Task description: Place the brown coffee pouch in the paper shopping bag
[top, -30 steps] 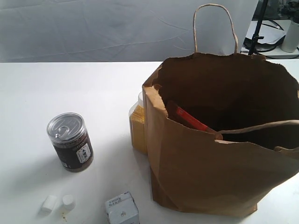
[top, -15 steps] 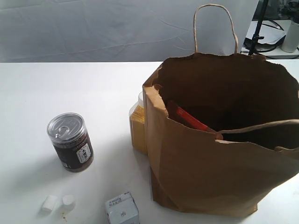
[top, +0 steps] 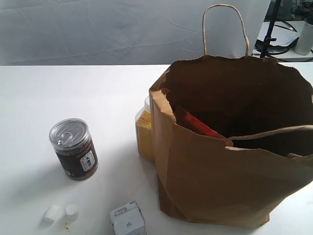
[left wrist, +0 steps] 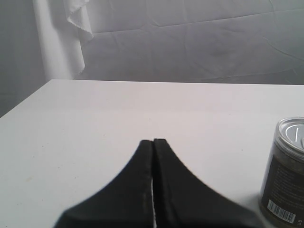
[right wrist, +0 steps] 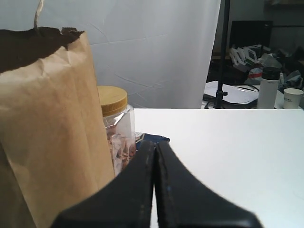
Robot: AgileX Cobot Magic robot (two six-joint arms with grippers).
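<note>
The large paper shopping bag (top: pixel 230 147) stands open on the right of the white table. Inside it leans the brown coffee pouch (top: pixel 198 125), only its orange-red top strip and a sliver of brown showing. Neither gripper appears in the exterior view. In the left wrist view my left gripper (left wrist: pixel 153 141) is shut and empty above bare table, with the dark jar (left wrist: pixel 285 171) off to one side. In the right wrist view my right gripper (right wrist: pixel 155 142) is shut and empty, just outside the bag's wall (right wrist: pixel 52 123).
A dark jar with a silver pull-tab lid (top: pixel 73 148) stands left of the bag. A yellow-filled container (top: pixel 144 132) touches the bag's left side. A small white-blue box (top: pixel 128 220) and two white caps (top: pixel 61 213) lie at the front. A gold-lidded clear jar (right wrist: pixel 116 128) stands beside the bag.
</note>
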